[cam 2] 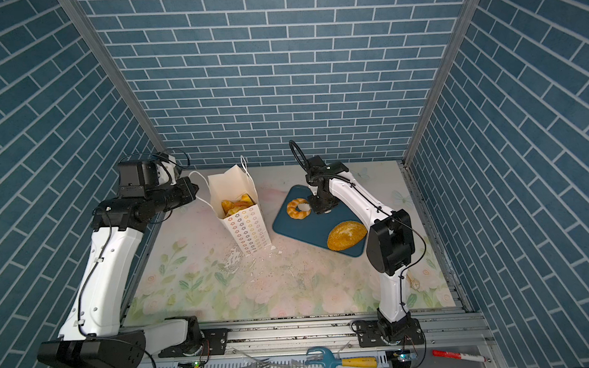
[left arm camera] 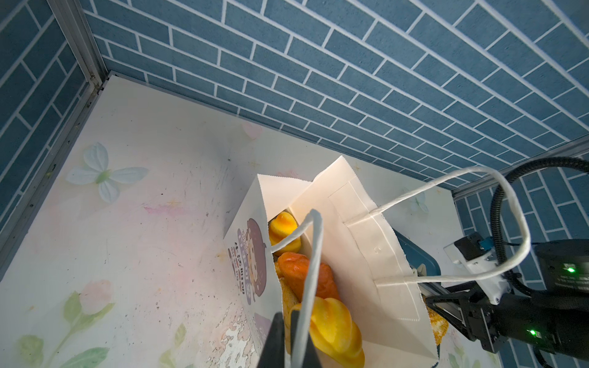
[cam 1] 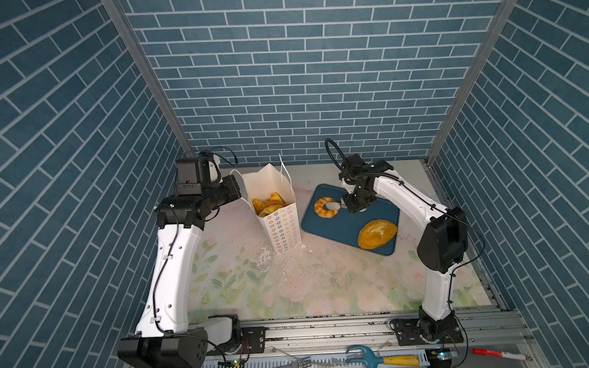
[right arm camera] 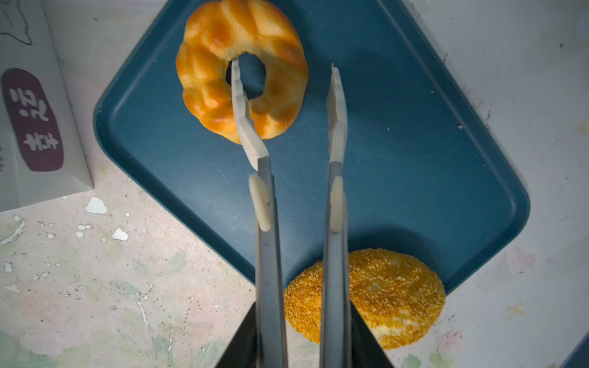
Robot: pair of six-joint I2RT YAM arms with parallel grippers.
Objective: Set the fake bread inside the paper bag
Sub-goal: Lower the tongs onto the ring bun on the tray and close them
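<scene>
The left end effector [left arm camera: 294,337] was clenched on the paper bag's [cam 1: 281,226] cord handle [left arm camera: 310,270]. The right end effector [right arm camera: 283,68] stood released, one fingertip [right arm camera: 235,68] inside the ring bread [right arm camera: 242,70].

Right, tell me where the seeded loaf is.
In both top views the seeded loaf lies on the right, on the near corner of the blue tray, partly overhanging its edge, nearer the camera than the ring-shaped bread.
</scene>
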